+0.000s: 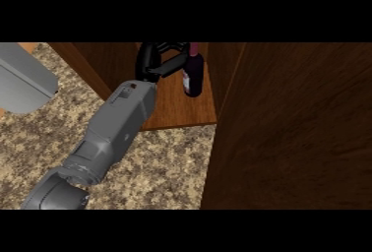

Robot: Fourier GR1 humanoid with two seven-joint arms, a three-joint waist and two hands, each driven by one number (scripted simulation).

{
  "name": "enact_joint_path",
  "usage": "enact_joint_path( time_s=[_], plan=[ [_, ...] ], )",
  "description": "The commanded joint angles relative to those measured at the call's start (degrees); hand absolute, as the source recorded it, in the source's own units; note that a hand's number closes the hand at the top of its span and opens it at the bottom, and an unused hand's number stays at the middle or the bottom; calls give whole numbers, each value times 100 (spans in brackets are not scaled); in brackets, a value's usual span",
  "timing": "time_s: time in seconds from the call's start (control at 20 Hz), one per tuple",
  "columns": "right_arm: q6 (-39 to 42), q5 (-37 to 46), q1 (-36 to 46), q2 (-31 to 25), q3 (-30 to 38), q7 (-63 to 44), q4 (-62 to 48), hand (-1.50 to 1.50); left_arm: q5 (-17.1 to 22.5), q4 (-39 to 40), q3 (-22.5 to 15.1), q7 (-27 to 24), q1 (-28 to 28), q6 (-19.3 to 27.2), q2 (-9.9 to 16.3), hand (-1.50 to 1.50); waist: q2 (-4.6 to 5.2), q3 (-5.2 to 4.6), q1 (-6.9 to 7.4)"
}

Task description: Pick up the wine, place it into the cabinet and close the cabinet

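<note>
The dark wine bottle (193, 75) is inside the open wooden cabinet (181, 110), over its shelf near the back. My left hand (155, 58) reaches in from the lower left on a grey forearm. Its fingers and thumb curl round the bottle's upper part from the left. The top of the bottle is partly hidden by the fingers. I cannot tell whether the bottle's base touches the shelf. My right hand shows nowhere in the view.
The open cabinet door (291, 133) stands as a tall brown panel filling the right side. The cabinet's left wall (91, 66) slants beside my forearm. A grey appliance (22, 78) sits at the upper left on the speckled counter (160, 162).
</note>
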State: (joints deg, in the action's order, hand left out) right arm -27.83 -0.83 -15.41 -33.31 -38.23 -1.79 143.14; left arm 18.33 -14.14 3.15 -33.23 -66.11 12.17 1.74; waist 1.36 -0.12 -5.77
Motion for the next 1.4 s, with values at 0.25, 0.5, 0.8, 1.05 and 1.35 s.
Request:
enact_joint_path(
  time_s=[0.25, 0.5, 0.8, 1.05, 1.35],
  plan=[
    [-76, -213, -456, -291, 185, -563, 1303, -150, 85, 69, 125, 9, -168, -620, -115, -150, -85, 5, 250],
    [-115, -163, -599, -353, 149, -605, 1377, -150, 184, -45, -14, -111, -21, -566, -172, -150, -128, 5, 288],
    [-282, 120, -649, -344, 11, -714, 1459, -150, 505, -330, -314, -106, 510, -1072, -174, -150, -176, -4, 357],
    [-228, -33, -1002, -460, 195, -284, 1215, -150, 907, -1044, -743, 195, 990, -1398, -174, -150, -236, 10, 477],
    [-268, -129, -732, -495, 387, -534, 1276, -150, 1413, -1970, -1486, 395, 1699, -1335, -174, -150, -235, 5, 527]
  ],
)
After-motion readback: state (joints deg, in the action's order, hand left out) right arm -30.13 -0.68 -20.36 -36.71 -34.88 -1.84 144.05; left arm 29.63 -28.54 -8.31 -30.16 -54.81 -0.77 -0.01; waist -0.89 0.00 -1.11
